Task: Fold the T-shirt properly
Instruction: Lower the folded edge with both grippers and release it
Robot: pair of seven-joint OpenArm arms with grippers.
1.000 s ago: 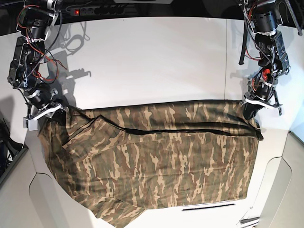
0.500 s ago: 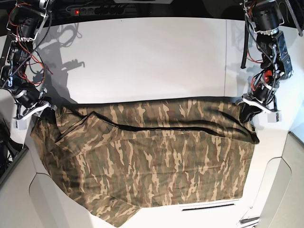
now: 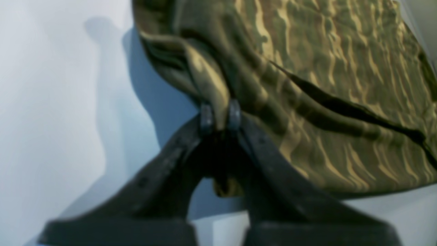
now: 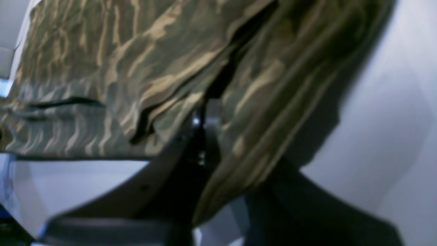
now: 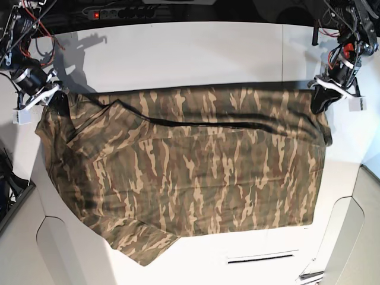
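The camouflage T-shirt (image 5: 190,172) lies spread across the white table, folded over along a dark crease running left to right. My left gripper (image 5: 323,98) is at the shirt's upper right corner in the base view, shut on a pinch of cloth. In the left wrist view its pads (image 3: 206,118) clamp a tan fold of the T-shirt (image 3: 324,85). My right gripper (image 5: 56,101) holds the upper left corner, shut on the cloth. In the right wrist view the T-shirt (image 4: 119,68) drapes over the closed fingers (image 4: 205,116). A sleeve hangs toward the front left edge.
The white table (image 5: 190,59) stretches behind the shirt. A black power strip (image 5: 122,12) with a red light lies along the back edge. Red and black cables (image 5: 24,27) hang around the left-side arm. A slot (image 5: 261,258) is cut near the front edge.
Both grippers have moved toward the back of the table, dragging the shirt's upper edge with them. The whole shirt has slid backward and lies flatter.
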